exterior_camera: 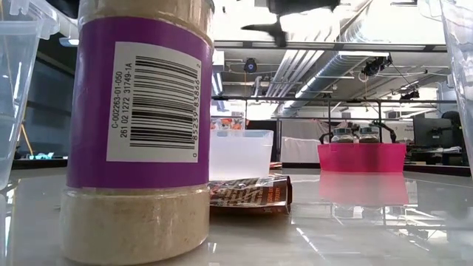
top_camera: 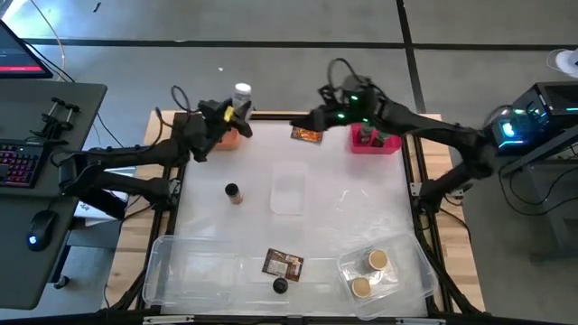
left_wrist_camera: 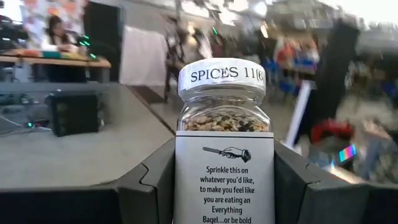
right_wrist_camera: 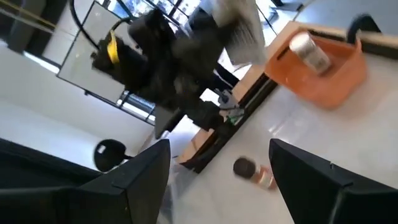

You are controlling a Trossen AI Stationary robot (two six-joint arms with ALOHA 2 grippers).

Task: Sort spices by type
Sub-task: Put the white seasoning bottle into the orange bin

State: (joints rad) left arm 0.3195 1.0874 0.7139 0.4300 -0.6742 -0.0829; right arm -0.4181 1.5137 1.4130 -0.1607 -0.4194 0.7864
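While left gripper clasps jar, "SPICES" lid

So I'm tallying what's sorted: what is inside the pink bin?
The pink plastic bin holds two small jars side by side with brownish contents. Only their tops show above the rim; anything lower is hidden.

Purple-label jar top cropped; white-lid jar base cropped.

jars in bin far right, packet near front tray
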